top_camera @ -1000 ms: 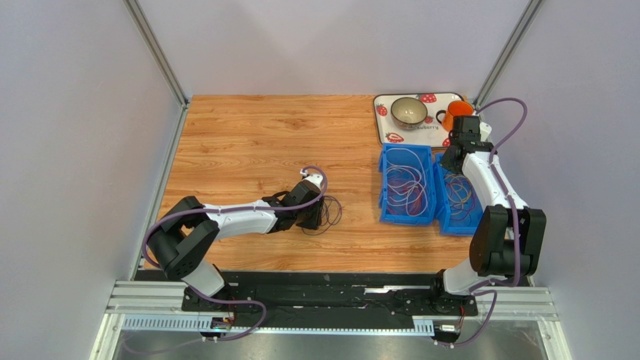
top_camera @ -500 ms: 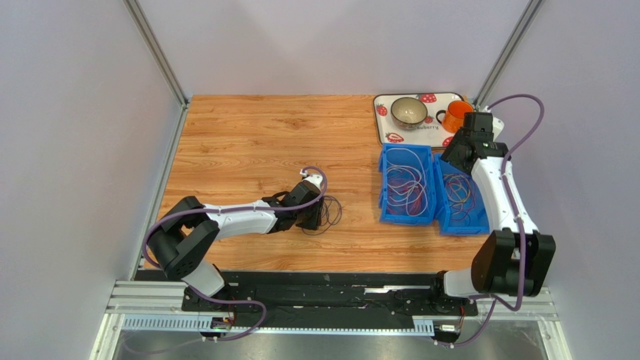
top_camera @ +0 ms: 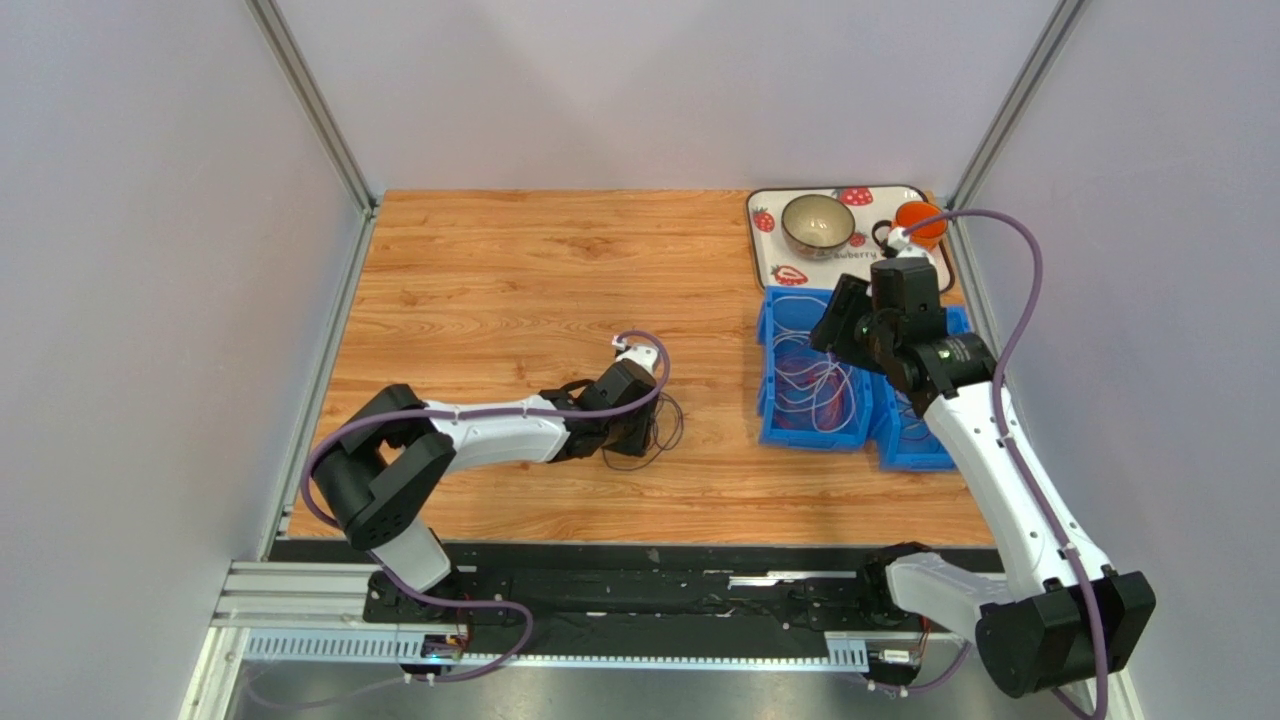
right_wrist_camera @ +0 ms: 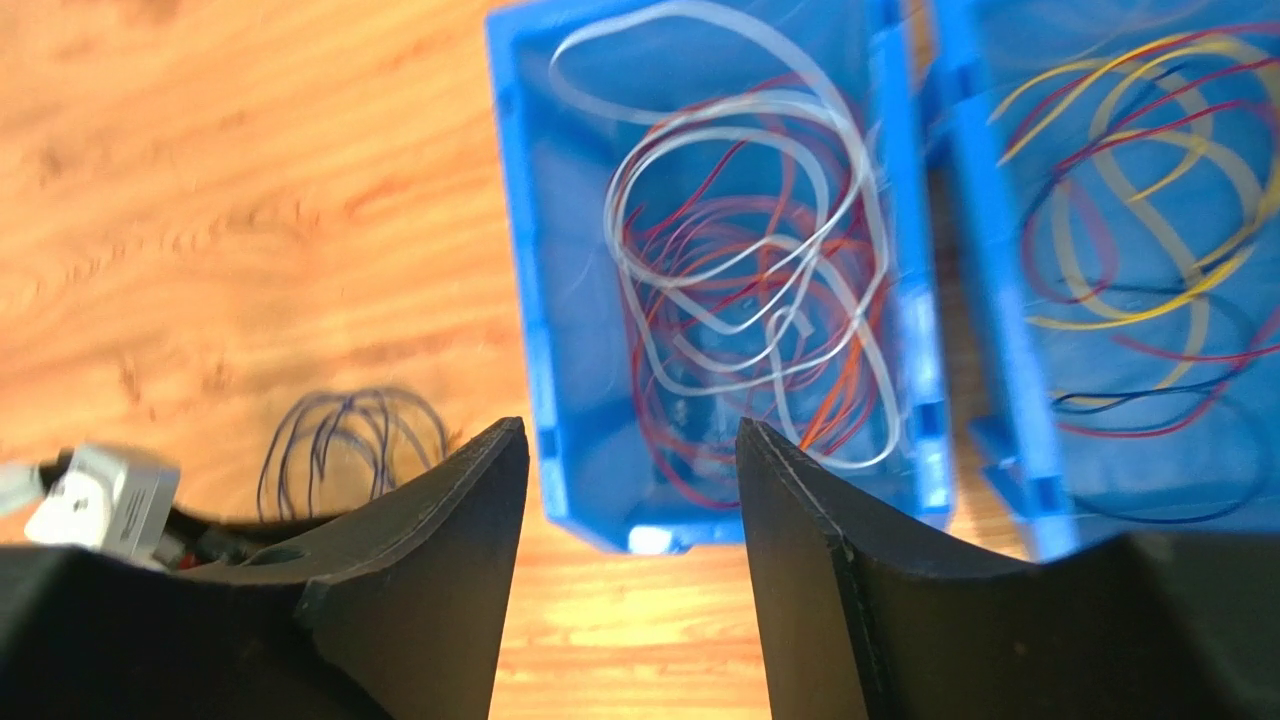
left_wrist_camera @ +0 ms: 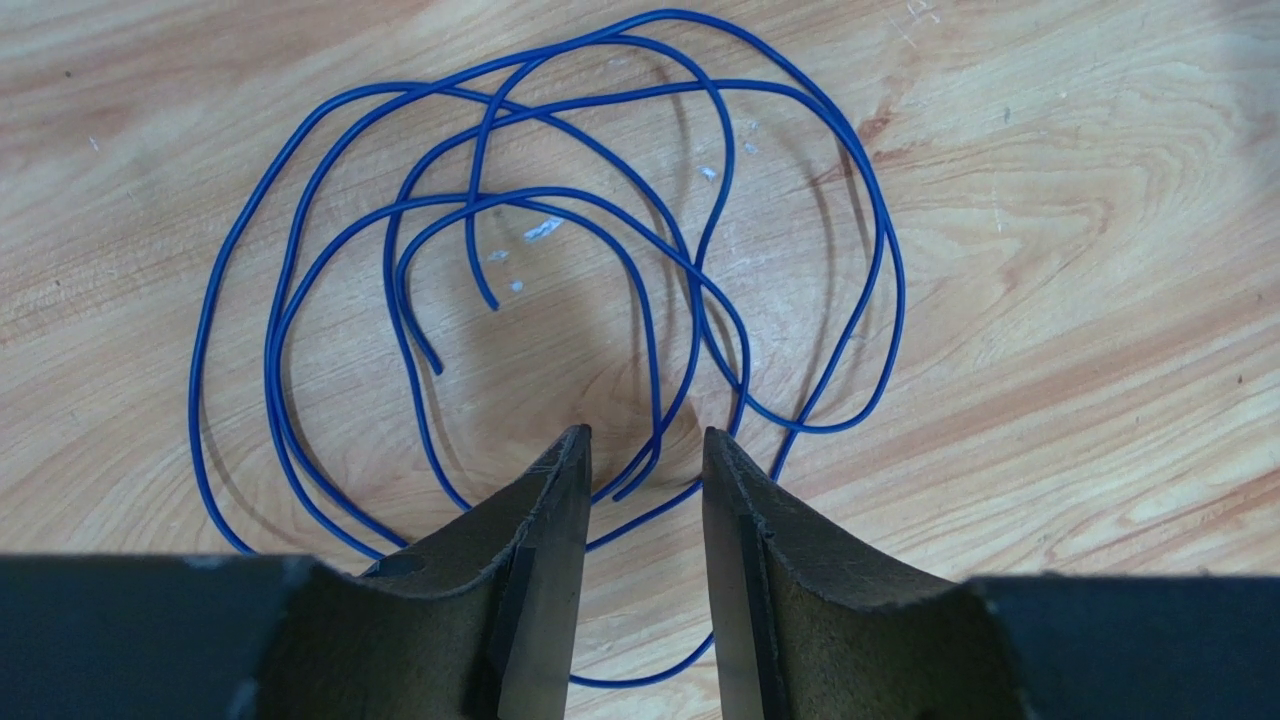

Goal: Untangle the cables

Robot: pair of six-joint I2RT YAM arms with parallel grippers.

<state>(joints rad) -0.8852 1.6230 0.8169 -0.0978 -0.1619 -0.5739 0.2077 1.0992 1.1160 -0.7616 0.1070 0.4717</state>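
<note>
Dark blue cable on wood-grain tabletop; blue left bin with white and red cables; blue right bin with yellow, red and black cables.

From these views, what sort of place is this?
Probably a lab test cell, not a home or factory line: a wooden tabletop boxed in by plain wall panels, two arms bolted to an aluminium rail, and blue bins of loose cables.

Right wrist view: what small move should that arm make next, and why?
Probably lower the right tool straight into the left blue bin and close on one loop. Its jaws stand open and empty above the tangled white and red cables, not yet touching them.
</note>
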